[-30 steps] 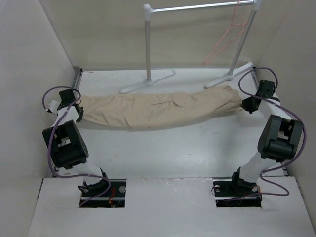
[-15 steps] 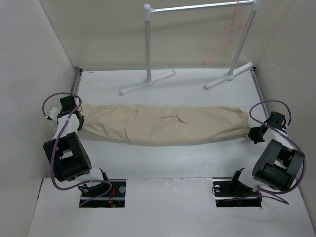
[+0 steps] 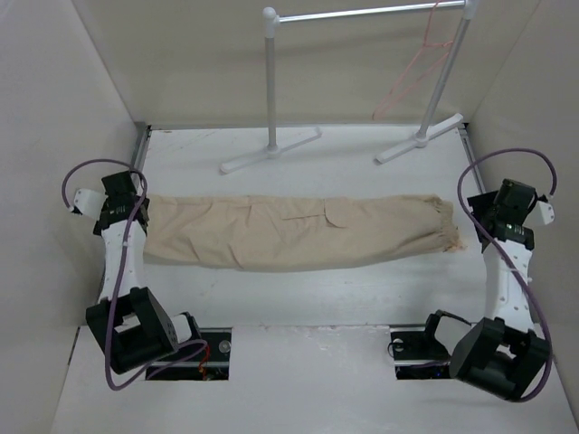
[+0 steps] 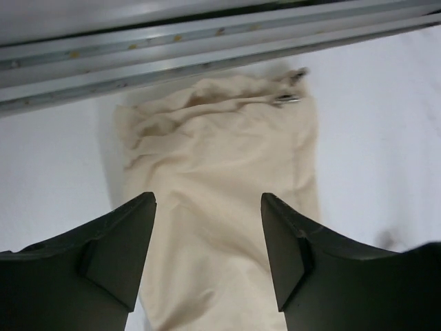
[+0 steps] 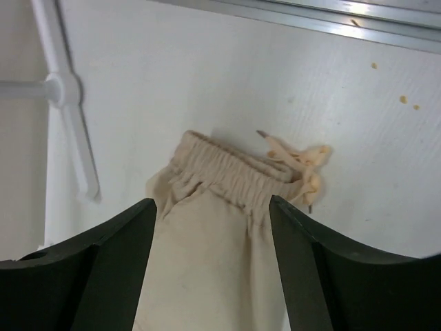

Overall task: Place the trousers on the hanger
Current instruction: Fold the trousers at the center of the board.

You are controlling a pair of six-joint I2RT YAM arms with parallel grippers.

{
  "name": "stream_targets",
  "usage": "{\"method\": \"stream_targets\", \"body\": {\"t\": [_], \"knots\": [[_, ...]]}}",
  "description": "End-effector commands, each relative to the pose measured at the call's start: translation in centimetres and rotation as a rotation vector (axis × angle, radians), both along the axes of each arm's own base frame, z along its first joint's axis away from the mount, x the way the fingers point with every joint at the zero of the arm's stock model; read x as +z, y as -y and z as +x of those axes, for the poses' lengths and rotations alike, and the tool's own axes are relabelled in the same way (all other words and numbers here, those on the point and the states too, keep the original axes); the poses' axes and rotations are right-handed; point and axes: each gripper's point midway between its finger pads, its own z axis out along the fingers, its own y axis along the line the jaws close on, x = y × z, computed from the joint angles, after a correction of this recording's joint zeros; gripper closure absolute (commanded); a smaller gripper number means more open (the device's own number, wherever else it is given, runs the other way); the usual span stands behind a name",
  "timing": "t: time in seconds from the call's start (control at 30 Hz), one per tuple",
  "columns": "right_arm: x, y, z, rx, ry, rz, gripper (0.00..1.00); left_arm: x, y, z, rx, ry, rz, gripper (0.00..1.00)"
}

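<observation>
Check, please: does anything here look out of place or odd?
Little. A few tan specks lie on the table beyond the waist of the trousers, and the hanger hangs tilted on the rail.

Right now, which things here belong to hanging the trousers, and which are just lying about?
For the job: trousers, laid flat; hanger, hanging at the back right; white rail stand, holding up the hanger; left gripper and right gripper, both open.
Just lying about: crumbs on the table.
</observation>
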Motion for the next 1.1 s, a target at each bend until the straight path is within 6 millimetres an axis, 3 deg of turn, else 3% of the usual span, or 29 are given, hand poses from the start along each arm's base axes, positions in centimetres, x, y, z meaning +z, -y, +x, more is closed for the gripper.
{"method": "stream_targets", "body": {"t": [0.0, 0.07, 0.13, 0.17, 0.23, 0.3, 0.37, 0.5, 0.67, 0.77, 0.87, 0.97, 1.07], "knots": [[2.6, -1.7, 0.2, 0.069, 0.007, -0.088, 0.30, 4.5, 1.3, 1.0, -0.052, 0.076, 0.073, 0.40], [2.7, -4.9, 1.2, 0.188, 0.027, -0.096, 0.48, 4.1, 3.9, 1.8, -0.138, 0.085, 0.055, 0.42], [2.1, -10.9, 2.8, 0.402, 0.075, -0.061, 0.72, 2.5, 8.2, 2.9, -0.276, 0.084, 0.011, 0.45], [1.7, -14.3, 3.6, 0.523, 0.106, -0.030, 0.78, 1.3, 10.3, 3.3, -0.337, 0.084, -0.014, 0.47], [0.5, -19.5, 4.6, 0.705, 0.133, 0.024, 0.83, -0.9, 13.1, 3.9, -0.403, 0.093, -0.064, 0.49], [-1.9, -22.7, 4.9, 0.810, 0.087, 0.091, 0.86, -3.2, 13.9, 3.7, -0.407, 0.079, -0.106, 0.49], [-5.0, -22.4, 5.2, 0.780, 0.025, 0.142, 0.87, -5.2, 12.5, 3.0, -0.352, 0.056, -0.118, 0.49], [-10.1, -17.0, 4.9, 0.580, -0.064, 0.208, 0.89, -9.0, 7.4, -0.1, -0.166, 0.003, -0.154, 0.49], [-13.5, -11.2, 3.8, 0.386, -0.137, 0.251, 0.90, -10.4, 4.5, -2.4, -0.036, -0.027, -0.155, 0.49], [-13.0, -9.1, 3.7, 0.328, -0.121, 0.249, 0.87, -9.6, 4.5, -2.1, -0.025, -0.003, -0.167, 0.48], [-10.3, -9.1, 4.0, 0.341, -0.069, 0.227, 0.77, -7.0, 4.9, -1.1, -0.044, 0.063, -0.157, 0.46], [-6.6, -10.4, 3.9, 0.410, -0.010, 0.178, 0.60, -3.5, 6.6, 0.6, -0.119, 0.128, -0.126, 0.47], [-4.2, -12.0, 2.9, 0.483, 0.030, 0.156, 0.45, -0.6, 8.6, 2.0, -0.196, 0.176, -0.095, 0.49]]}}
